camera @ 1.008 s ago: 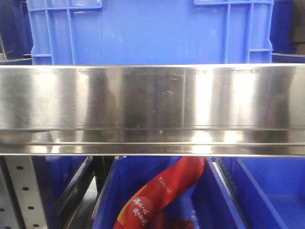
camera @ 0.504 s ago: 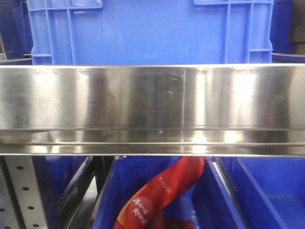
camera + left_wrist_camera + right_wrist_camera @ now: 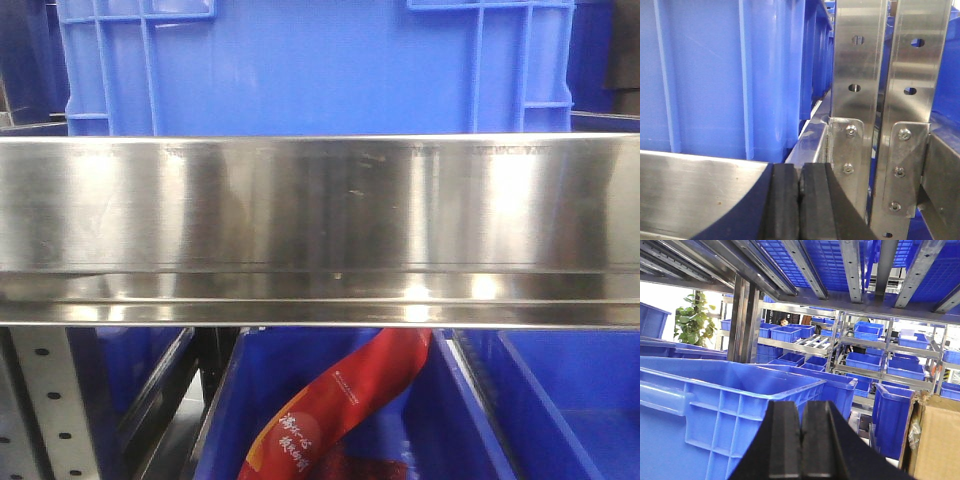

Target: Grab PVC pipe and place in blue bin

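Observation:
The PVC pipe is out of view in every frame. A large blue bin (image 3: 310, 65) stands on the steel shelf rail (image 3: 320, 230) in the front view. My left gripper (image 3: 800, 172) is shut with nothing between its black pads, close to the shelf rail (image 3: 695, 195) beside a blue bin wall (image 3: 715, 75). My right gripper (image 3: 801, 410) is also shut and empty, raised in front of an open blue bin (image 3: 725, 390).
Below the rail, a lower blue bin (image 3: 440, 420) holds a red packet (image 3: 330, 410). Perforated steel uprights (image 3: 860, 75) stand right of the left gripper. Shelves of blue bins (image 3: 880, 350) and a cardboard box (image 3: 937, 440) lie beyond the right gripper.

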You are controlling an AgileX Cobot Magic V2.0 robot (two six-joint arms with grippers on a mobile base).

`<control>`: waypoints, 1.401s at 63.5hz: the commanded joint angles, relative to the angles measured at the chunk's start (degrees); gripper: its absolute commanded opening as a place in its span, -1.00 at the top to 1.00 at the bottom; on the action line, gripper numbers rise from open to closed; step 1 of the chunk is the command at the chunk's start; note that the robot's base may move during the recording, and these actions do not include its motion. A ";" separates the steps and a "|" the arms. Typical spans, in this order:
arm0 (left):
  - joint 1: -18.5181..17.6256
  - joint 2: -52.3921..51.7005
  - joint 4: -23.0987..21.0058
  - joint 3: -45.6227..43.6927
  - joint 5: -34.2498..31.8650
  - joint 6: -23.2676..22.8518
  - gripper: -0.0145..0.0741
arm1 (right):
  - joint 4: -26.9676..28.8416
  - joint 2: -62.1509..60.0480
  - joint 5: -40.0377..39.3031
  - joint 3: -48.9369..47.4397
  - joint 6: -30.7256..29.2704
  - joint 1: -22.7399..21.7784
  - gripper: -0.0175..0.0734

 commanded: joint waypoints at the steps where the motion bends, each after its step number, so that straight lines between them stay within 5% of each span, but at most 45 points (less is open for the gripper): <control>1: 0.09 -0.22 0.00 -0.11 -1.18 -0.47 0.92 | 0.01 -0.23 -0.62 0.10 -0.01 -0.40 0.97; 11: 0.09 -0.22 0.00 -0.11 -1.18 -0.47 0.92 | -1.70 -0.23 -0.47 0.10 4.30 -0.40 0.97; 25: 0.09 -0.22 0.00 -0.11 -1.18 -0.47 0.92 | -21.77 -0.23 1.05 0.10 26.98 -0.40 0.97; 32: 0.09 -0.22 0.00 -0.11 -1.18 -0.47 0.92 | -24.42 -0.23 2.62 0.10 35.88 -0.40 0.97; 42: 0.09 -0.22 0.00 -0.11 -1.18 -0.47 0.92 | -29.65 -1.33 2.91 0.37 37.01 -0.65 0.97; 75: 0.09 -0.22 0.00 -0.11 -1.18 -0.47 0.92 | -31.00 -7.49 -2.74 13.44 37.61 -7.18 0.97; 89: 0.09 -0.22 0.00 -0.11 -1.18 -0.47 0.92 | -33.47 -7.49 -6.52 17.21 45.26 -7.18 0.97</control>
